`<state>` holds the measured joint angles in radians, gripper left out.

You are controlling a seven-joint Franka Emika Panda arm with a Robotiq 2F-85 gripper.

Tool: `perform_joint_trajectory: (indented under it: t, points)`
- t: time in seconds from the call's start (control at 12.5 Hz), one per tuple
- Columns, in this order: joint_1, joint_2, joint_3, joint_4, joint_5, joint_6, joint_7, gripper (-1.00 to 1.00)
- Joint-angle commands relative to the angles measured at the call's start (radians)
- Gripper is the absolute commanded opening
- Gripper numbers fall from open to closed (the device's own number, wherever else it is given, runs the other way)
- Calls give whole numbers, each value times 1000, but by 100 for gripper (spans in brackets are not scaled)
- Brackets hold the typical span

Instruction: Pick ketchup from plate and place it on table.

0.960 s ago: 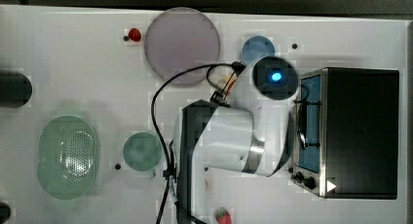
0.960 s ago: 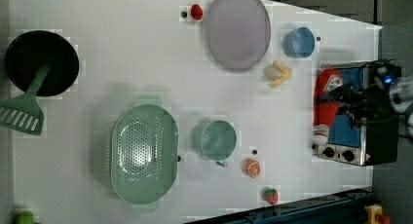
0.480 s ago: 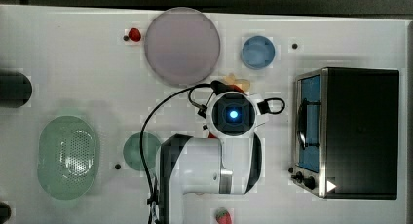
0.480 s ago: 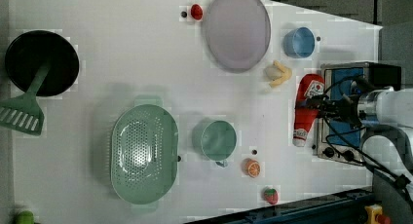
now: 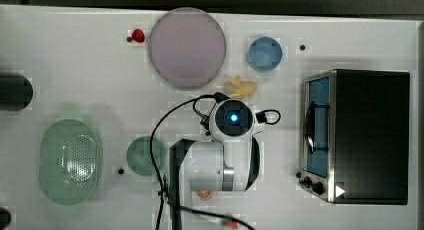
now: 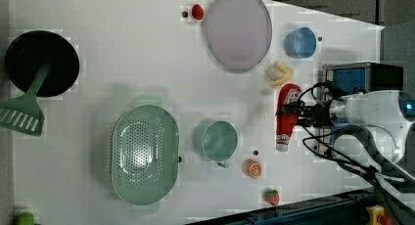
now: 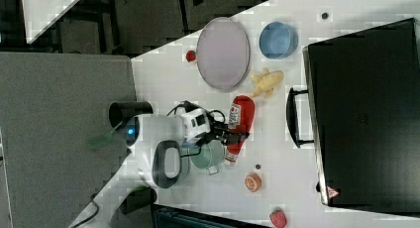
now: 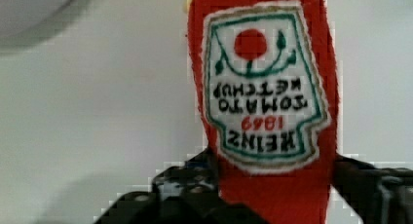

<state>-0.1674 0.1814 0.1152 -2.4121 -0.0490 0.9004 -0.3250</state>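
Observation:
My gripper (image 6: 289, 113) is shut on the ketchup (image 6: 286, 112), a slim red bottle with a white-and-red label and a pale cap. In the wrist view the dark fingers (image 8: 185, 185) press both sides of the ketchup (image 8: 263, 87) below its label. The bottle (image 7: 240, 120) is over bare white table (image 5: 75, 65), just beside the yellow banana (image 6: 278, 73), and off the lilac-pink plate (image 6: 238, 29). The plate (image 5: 186, 47) holds nothing. In the top view my arm's wrist (image 5: 232, 117) covers the bottle.
A black toaster oven (image 5: 360, 135) stands at the top view's right. A blue bowl (image 5: 265, 53), a green cup (image 5: 145, 155), a green colander (image 5: 68, 161), an orange slice (image 6: 254, 168), a strawberry (image 6: 272, 196), a small red item (image 5: 138, 36) and a black pan (image 6: 41, 63) lie around.
My arm has swung from in front of the oven toward the top view's left, to the table's middle. It carried the ketchup along, now near the banana.

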Motion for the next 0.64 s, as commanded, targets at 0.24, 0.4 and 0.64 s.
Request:
perform_joint_trajectory:
  t: [0.24, 0.4, 0.64]
  points:
    - [2, -72, 0, 67, 4, -76, 116, 100]
    - [2, -130, 6, 150, 4, -213, 153, 100]
    - [2, -207, 8, 304, 8, -331, 236, 100]
